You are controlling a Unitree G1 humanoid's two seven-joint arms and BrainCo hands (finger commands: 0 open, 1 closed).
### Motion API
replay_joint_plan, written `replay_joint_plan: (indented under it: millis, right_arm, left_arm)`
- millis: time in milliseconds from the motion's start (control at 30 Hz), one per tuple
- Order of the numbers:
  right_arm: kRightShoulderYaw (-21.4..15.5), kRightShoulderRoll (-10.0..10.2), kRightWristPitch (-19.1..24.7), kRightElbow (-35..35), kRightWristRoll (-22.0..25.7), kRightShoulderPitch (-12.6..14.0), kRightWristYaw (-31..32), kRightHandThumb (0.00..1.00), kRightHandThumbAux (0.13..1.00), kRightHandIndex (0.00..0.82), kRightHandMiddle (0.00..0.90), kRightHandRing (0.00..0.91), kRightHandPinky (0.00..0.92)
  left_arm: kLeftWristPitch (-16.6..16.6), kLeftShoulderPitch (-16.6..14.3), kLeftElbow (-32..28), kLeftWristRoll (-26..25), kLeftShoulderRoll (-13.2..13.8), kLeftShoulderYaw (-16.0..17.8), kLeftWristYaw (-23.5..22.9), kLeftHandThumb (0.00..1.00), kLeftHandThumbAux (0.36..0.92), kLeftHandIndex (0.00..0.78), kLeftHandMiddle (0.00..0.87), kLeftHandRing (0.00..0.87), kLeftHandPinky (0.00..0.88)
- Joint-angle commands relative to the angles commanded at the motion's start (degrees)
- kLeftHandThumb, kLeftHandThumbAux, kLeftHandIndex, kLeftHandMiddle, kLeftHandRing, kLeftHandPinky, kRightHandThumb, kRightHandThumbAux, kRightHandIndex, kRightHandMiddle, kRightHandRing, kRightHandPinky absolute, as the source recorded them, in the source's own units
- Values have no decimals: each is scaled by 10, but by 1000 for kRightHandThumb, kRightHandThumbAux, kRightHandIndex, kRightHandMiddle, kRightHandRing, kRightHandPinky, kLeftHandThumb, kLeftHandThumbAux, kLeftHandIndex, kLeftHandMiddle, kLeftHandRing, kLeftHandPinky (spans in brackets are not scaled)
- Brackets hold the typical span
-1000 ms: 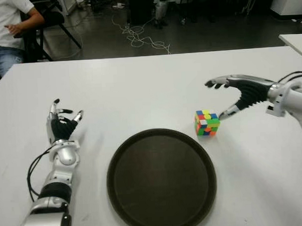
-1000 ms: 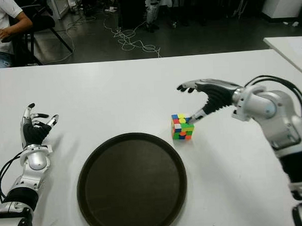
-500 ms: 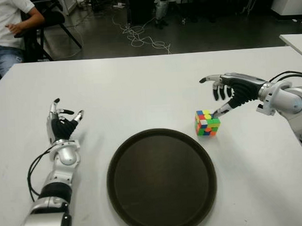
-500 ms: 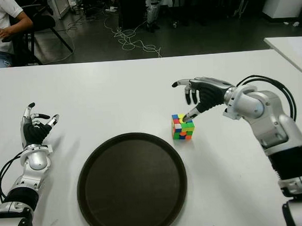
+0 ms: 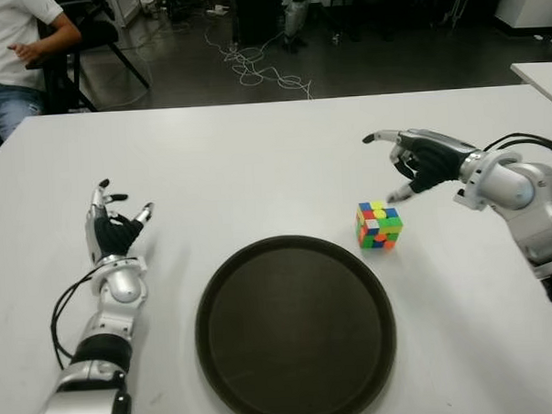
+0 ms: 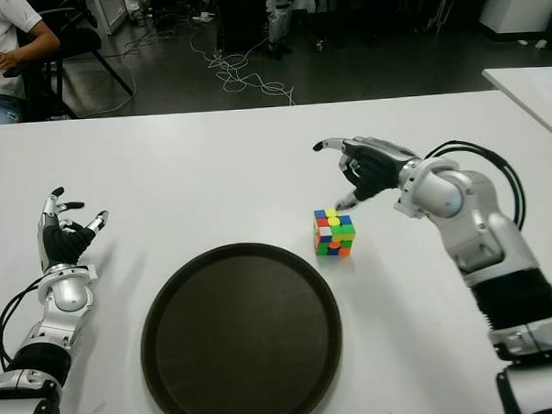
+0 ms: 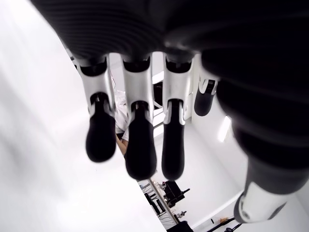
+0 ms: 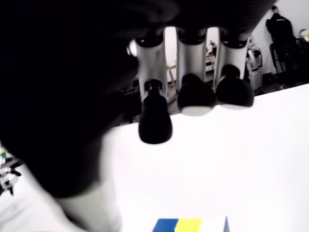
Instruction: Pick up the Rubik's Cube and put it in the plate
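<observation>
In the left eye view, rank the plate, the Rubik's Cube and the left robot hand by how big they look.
Largest to smallest:
1. plate, by far the widest thing on the table.
2. left robot hand, fingers spread, left of the plate.
3. Rubik's Cube, just beyond the plate's right rim, a bit smaller than the hand.

Bare table [image 5: 256, 162] surrounds the cube [image 5: 378, 224] at centre right; only the plate [image 5: 295, 327], lower centre, sits just beside it, and the right robot hand hovers close by.
</observation>
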Motion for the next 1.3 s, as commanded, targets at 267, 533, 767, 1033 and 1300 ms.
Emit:
replay_joint_plan:
  millis: [267,533,767,1033,1300]
  right_arm:
    - [9,11,-1,11,-22,4,-33,588,876,49,764,796,791]
    - [15,10,-11,15,-31,7,-47,930,654,68,515,783,784]
    - [20,7,-22,18,-39,8,-57,953,638,74,498,770,772]
    - [20,5,-36,21,-47,13,-76,948,642,67,497,732,738]
    - [21,1,-46,25,-55,14,-87,801,685,32,508,698,703]
  left_arm:
    - [-11,1,5,-1,2,1,-1,2,716,0,256,494,523]
    - [-16,3,4,-8,2,4,-11,22,704,0,236,500,534]
    - [-17,3,2,-16,-2,9,-13,42,698,0,446,628,657]
    - [-18,3,1,-15,-1,5,-11,54,702,0,524,707,715]
    - [-19,4,1,-13,0,3,-10,54,694,0,492,684,696]
